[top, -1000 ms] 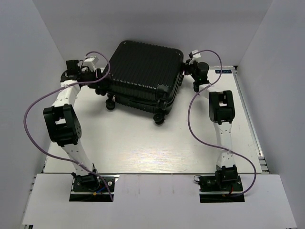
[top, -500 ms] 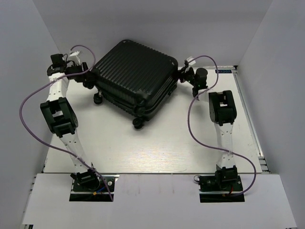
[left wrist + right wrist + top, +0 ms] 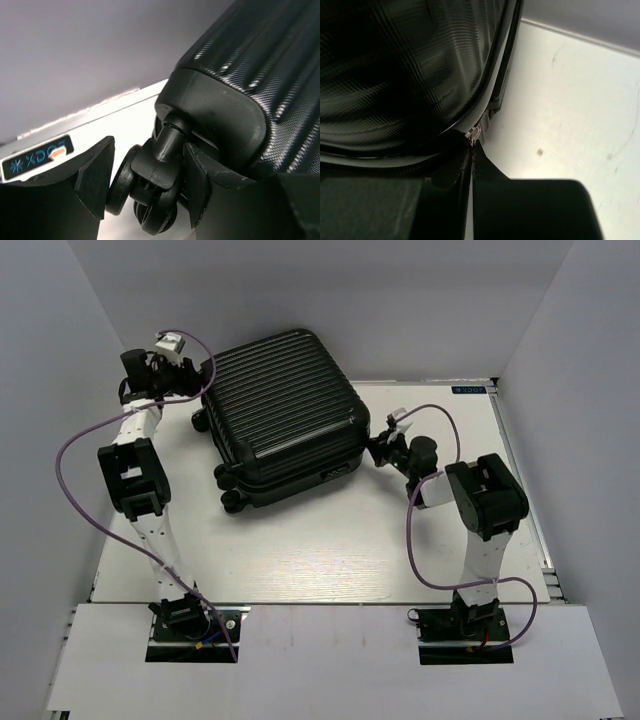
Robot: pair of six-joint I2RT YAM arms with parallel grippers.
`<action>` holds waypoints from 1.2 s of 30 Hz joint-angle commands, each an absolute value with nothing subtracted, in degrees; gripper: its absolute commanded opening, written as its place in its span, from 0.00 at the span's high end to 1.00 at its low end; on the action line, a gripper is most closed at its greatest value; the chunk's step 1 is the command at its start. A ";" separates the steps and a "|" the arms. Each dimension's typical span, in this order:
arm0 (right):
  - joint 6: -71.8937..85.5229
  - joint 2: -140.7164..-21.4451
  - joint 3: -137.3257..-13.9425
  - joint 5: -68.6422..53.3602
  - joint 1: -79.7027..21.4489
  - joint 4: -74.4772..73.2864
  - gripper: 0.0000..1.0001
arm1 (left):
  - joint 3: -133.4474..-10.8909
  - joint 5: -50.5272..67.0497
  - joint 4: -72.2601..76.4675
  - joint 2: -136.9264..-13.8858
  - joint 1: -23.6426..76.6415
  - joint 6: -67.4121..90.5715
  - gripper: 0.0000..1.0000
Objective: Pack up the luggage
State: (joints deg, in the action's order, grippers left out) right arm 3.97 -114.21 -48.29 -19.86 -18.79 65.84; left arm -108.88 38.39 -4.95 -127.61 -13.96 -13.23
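The luggage [image 3: 285,415], a closed black ribbed hard-shell suitcase, lies flat and skewed on the table. Its wheels point left and its near-left wheel [image 3: 232,502] is free. My left gripper [image 3: 198,402] is at the far-left corner. In the left wrist view its fingers [image 3: 95,182] clamp the corner caster wheel [image 3: 150,200] from both sides, under the ribbed shell [image 3: 260,65]. My right gripper [image 3: 377,450] is at the suitcase's right edge. In the right wrist view this gripper [image 3: 471,150] is shut, with a small metal zipper pull [image 3: 476,132] at its tips beside the shell [image 3: 410,65].
The white table [image 3: 330,550] is enclosed by white walls at the left, back and right. A rail runs along the table's right side, and a blue label is at the back edge near the right corner. Purple cables loop from both arms over the table.
The suitcase has swung clockwise, so its wheels now face left instead of toward me. My right gripper came nearer along its edge. My left gripper stayed at the far-left corner.
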 commanded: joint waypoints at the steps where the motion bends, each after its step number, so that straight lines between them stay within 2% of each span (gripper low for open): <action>1: 11.69 -107.85 -41.95 -36.75 -28.91 75.23 1.00 | -104.07 34.71 -9.32 -129.02 -0.98 -2.55 0.50; 7: 10.11 -100.03 -33.84 -32.52 -29.71 71.48 1.00 | -103.54 43.31 -4.48 -129.73 1.49 -0.44 0.53; 10: 7.65 -94.93 -30.86 -28.92 -30.24 66.21 1.00 | -103.62 44.64 -3.95 -129.99 2.02 -0.53 0.44; 12: 8.52 -93.53 -29.89 -24.97 -30.06 64.87 1.00 | -104.41 44.57 -4.65 -129.38 1.85 2.01 0.07; 13: 8.44 -93.25 -30.14 -23.92 -29.80 62.34 1.00 | -104.24 44.13 -5.18 -128.59 1.67 3.24 0.00; 18: 6.85 -93.43 -33.40 -18.12 -29.62 56.70 1.00 | -98.99 33.68 -10.80 -119.11 -3.33 4.58 0.00; 19: 7.12 -93.60 -33.92 -17.06 -29.45 56.08 1.00 | -97.83 29.83 -12.64 -113.35 -4.47 2.66 0.00; 23: 7.91 -92.73 -34.28 -16.52 -29.45 53.10 1.00 | -90.01 28.55 -17.12 -101.36 -9.83 0.62 0.00; 25: 8.17 -92.55 -34.10 -16.52 -29.62 52.47 1.00 | -88.33 23.67 -22.82 -97.06 -13.34 6.72 0.00; 27: 8.00 -91.94 -33.31 -14.78 -29.88 51.24 1.00 | -94.01 21.99 -40.08 -93.44 -15.37 17.01 0.00; 29: 7.47 -90.97 -32.26 -14.07 -29.88 50.45 1.00 | -93.53 19.26 -46.29 -90.55 -14.94 22.12 0.00; 30: 7.12 -90.97 -32.08 -13.63 -30.14 50.45 1.00 | -91.86 14.11 -46.32 -87.48 -13.90 23.63 0.00; 31: 6.25 -90.53 -31.73 -12.93 -29.97 50.54 1.00 | -85.84 13.54 -45.97 -85.89 -13.63 24.51 0.00; 36: 4.31 -89.30 -31.91 -11.34 -30.06 49.48 1.00 | -74.47 8.78 -46.23 -72.10 -13.89 27.33 0.00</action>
State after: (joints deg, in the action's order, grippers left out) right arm 5.17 -91.11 -31.38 -10.46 -28.69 48.86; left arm -80.40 13.37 -39.92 -76.36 -13.98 22.59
